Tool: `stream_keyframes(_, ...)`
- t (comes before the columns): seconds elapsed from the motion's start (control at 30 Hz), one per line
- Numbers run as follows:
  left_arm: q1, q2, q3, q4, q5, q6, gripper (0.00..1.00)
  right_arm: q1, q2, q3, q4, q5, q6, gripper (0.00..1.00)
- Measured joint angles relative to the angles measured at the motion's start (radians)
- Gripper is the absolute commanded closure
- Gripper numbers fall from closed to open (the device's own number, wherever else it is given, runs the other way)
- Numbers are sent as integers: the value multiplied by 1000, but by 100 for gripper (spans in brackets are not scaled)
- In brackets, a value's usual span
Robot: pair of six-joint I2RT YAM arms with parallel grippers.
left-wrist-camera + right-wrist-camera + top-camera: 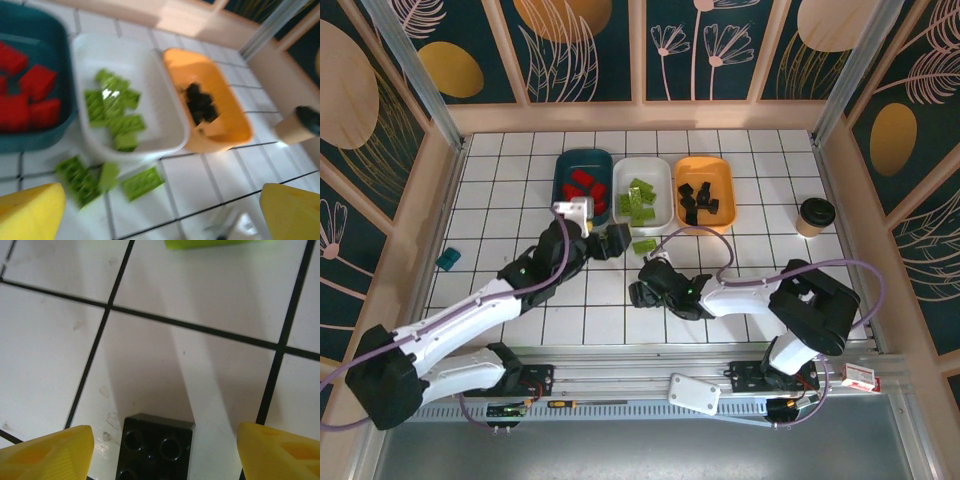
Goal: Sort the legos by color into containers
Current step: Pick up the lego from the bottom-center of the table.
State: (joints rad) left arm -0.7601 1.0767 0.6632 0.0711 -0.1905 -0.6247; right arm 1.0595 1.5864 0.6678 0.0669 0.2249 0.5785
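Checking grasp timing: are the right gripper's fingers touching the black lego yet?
Apart. In the right wrist view the black lego sits between the open fingers of the right gripper, with bare white tile showing on both sides.

Two yellow fingers (50, 452) sit at the lower corners, set wide apart and touching nothing. Between them, at the bottom edge, a black lego (156, 447) lies flat with round marks on its upper face; its near part is cut off by the frame. It rests on the white tiled bench (210, 375), which is crossed by dark grout lines. A strip of a lime green lego (220, 243) shows at the top edge, well apart from the black one.
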Motion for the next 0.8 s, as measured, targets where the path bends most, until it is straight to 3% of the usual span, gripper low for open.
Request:
stream_keyframes(0.23, 0, -122, -189, -54, -92, -73, 1, 10, 34, 30, -22, 41, -11, 62)
stream_keyframes(0.37, 0, -137, -217, -71, -128, -92, 1, 13, 34, 37, -23, 38, -26, 73)
stream_keyframes(0.6, 0, -134, -232, -75, -153, -103, 1, -18, -11, 82, -75, 36, -74, 78)
stream_keyframes(0.8, 0, -119, -235, -74, -151, -103, 1, -231, -103, 212, -92, 36, -151, 78)
